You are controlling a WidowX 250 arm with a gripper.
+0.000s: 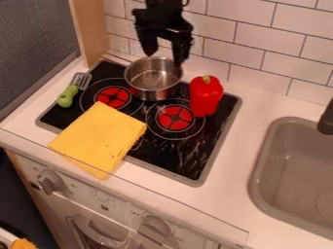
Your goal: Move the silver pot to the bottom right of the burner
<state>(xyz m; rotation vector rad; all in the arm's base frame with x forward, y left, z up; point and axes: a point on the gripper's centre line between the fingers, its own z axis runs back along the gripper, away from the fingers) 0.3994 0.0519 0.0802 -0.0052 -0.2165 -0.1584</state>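
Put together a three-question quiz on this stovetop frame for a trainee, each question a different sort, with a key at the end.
1. Multiple choice: which thing stands just to the right of the silver pot, as the camera sees it?
a) the yellow cloth
b) the red pepper
c) the green-handled spatula

2. True or false: the green-handled spatula lies on top of the yellow cloth.

3. Short answer: are the fingers of the gripper apart or closed together?

Key: 1 b; 2 false; 3 apart.
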